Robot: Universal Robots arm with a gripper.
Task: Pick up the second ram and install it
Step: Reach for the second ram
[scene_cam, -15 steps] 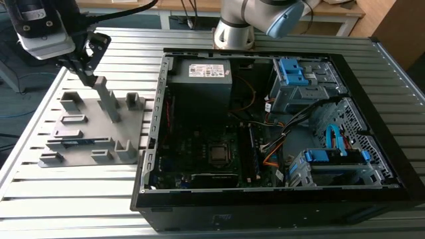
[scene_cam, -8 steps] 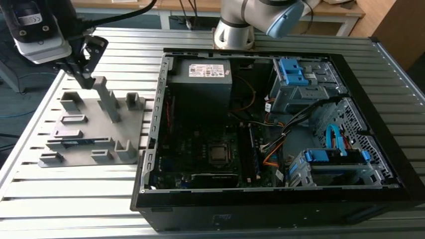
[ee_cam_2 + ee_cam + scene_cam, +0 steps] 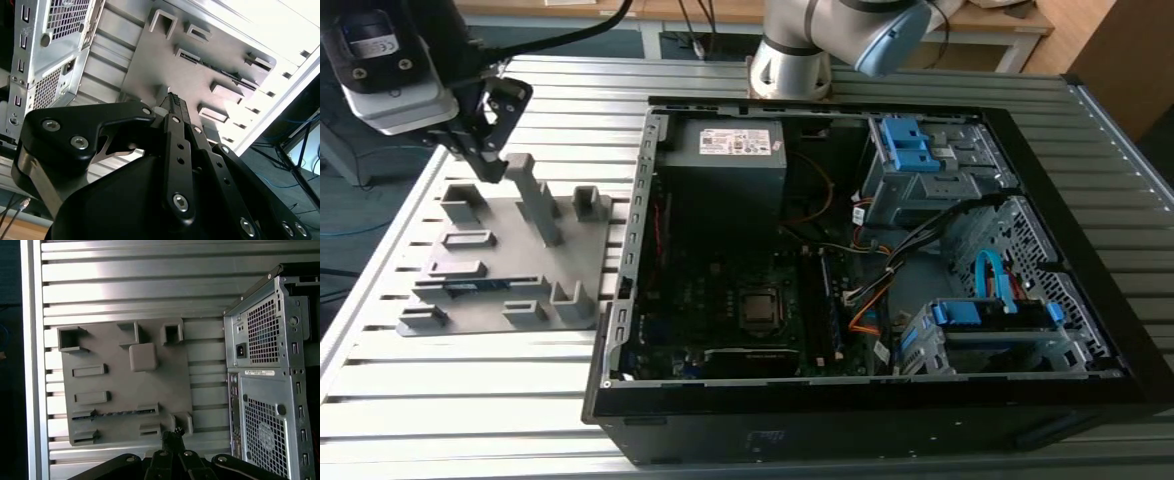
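Note:
The second ram point(image 3: 464, 288) is a bluish stick lying on edge in a slot of the grey fixture plate point(image 3: 507, 262), near the plate's front at the exterior view's left. In the first wrist view the ram point(image 3: 117, 413) shows as a thin dark strip in that slot. My gripper point(image 3: 491, 168) hangs over the far end of the plate beside its tall post, well away from the ram. Its fingers are shut together with nothing between them, and both wrist views show the tips point(image 3: 173, 101) point(image 3: 173, 436) over the plate.
The open computer case point(image 3: 630, 250) lies right of the plate on the slatted metal table point(image 3: 454, 400). A dark stick point(image 3: 833, 300) stands edge-on in the motherboard slots beside the processor socket point(image 3: 761, 308). Cables and blue drive brackets point(image 3: 907, 145) crowd the case's right side.

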